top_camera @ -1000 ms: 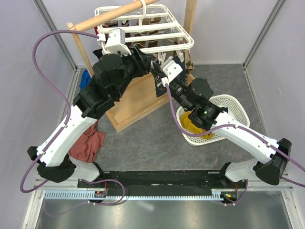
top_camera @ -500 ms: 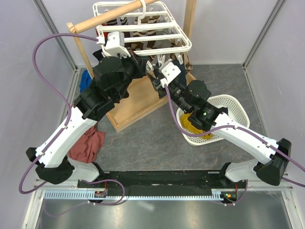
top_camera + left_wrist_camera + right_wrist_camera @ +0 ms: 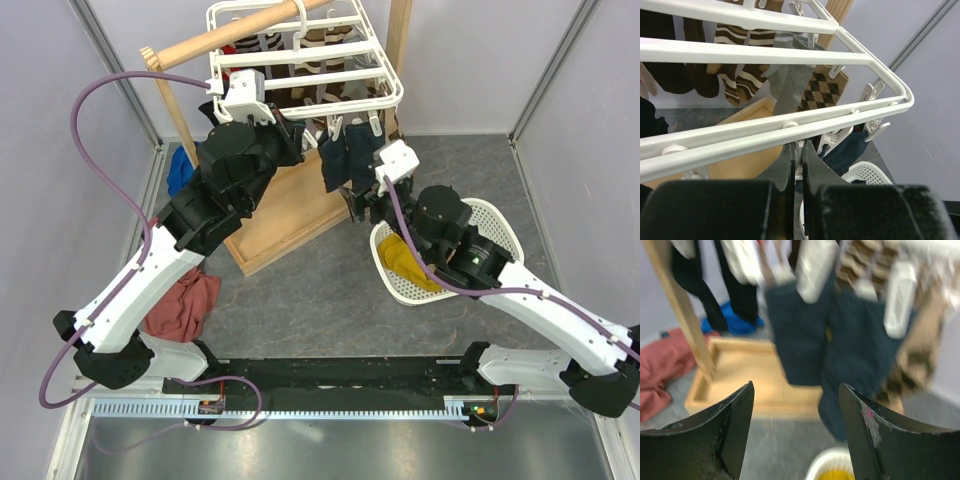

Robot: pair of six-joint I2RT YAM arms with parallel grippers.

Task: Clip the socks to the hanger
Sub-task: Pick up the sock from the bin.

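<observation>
Left wrist view: left fingers (image 3: 786, 167) pressed shut beneath the hanger (image 3: 765, 54); right wrist view: right fingers (image 3: 715, 440) spread wide, empty, facing 2 hanging navy socks (image 3: 797, 340).

White hanger (image 3: 300, 77) on wooden pole (image 3: 220, 38), navy socks (image 3: 345, 160) hanging from its near edge, yellow sock (image 3: 408, 262) in basket (image 3: 503, 228).

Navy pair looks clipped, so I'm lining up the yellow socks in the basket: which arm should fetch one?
Likely right. The right gripper is open and hangs close to the white basket holding the yellow socks; the left gripper is shut, up against the hanger, farther from the basket.
</observation>
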